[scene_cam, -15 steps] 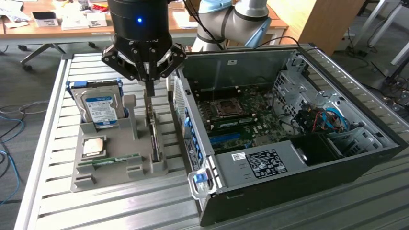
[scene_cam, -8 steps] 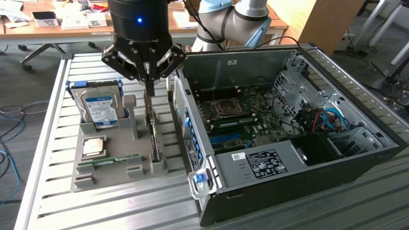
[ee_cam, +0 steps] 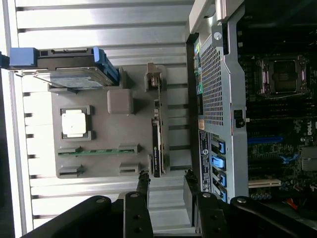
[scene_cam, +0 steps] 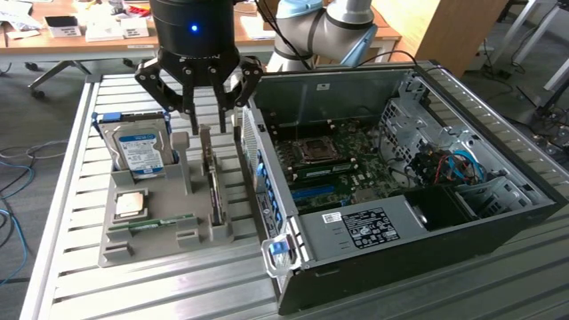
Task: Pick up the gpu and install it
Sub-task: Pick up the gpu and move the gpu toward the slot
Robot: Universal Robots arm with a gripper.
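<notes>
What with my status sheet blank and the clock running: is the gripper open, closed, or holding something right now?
Gripper: open, holding nothing, poised over the gpu.

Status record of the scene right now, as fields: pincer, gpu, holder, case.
pincer: open, nothing held, over the gpu
gpu: on edge in its holder slot, on the side nearest the case
holder: grey, also carries hard drive, CPU, RAM stick
case: side open, motherboard exposed

I see open air right above the card [scene_cam: 213,177]; the computer case [scene_cam: 400,267] crowds one side, a gray post [scene_cam: 180,160] and the upright hard drive [scene_cam: 138,150] the other.
</notes>
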